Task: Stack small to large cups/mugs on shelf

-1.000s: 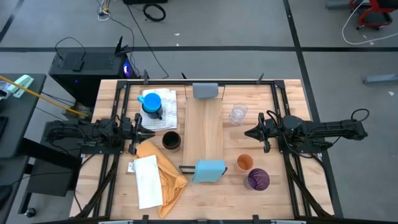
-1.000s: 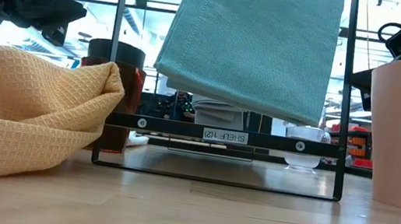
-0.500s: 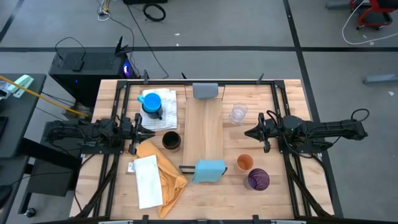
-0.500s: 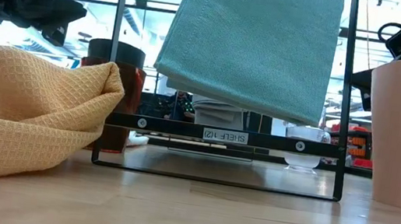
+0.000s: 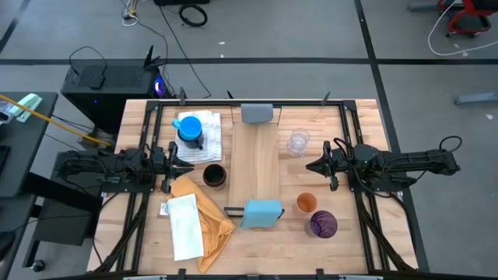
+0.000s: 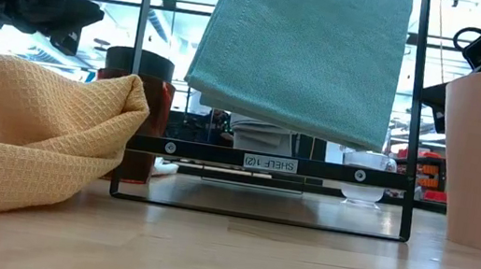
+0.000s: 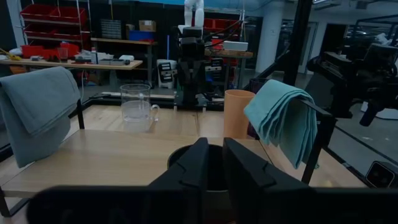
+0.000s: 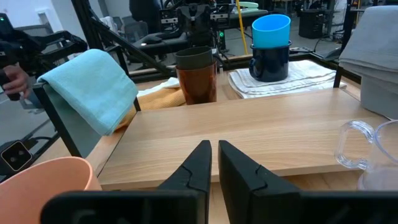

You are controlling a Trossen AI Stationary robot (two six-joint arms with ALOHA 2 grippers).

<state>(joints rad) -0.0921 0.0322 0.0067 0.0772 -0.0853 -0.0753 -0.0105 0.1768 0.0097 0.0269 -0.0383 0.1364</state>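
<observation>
Slatted wooden desk [image 5: 140,117] on grey floor; black computer case [image 5: 105,82] and cables just beyond the far left corner. Workshop racks and benches visible behind in the wrist views.

Shelf [image 5: 257,163], a pale plank, laid down the middle of the desk, grey cloth draped over the frame at the far end, light blue one [image 5: 261,212] at the near end. Plank top bare, open along its whole length.

Left of shelf: white towel [image 5: 212,134] carrying bright blue mug [image 5: 189,127] nested in navy mug [image 8: 271,61]. Black cup [image 5: 214,175] seated in amber translucent cup [image 8: 198,85], just beside the plank's left edge. Orange cloth [image 5: 206,210] and white paper [image 5: 184,225] near the front left.

Right of shelf: clear glass [image 5: 297,143] near the far end, empty. Orange cup [image 5: 306,204] and purple translucent cup [image 5: 323,225] close together near the front, both upright and empty.

Left gripper [image 5: 182,164] well above the desk, just left of the black cup, fingers nearly together, holding nothing. Right gripper [image 5: 312,166] between clear glass and orange cup, pointing at the shelf, fingers almost touching, holding nothing. Clear gap between each gripper and the plank edge.
</observation>
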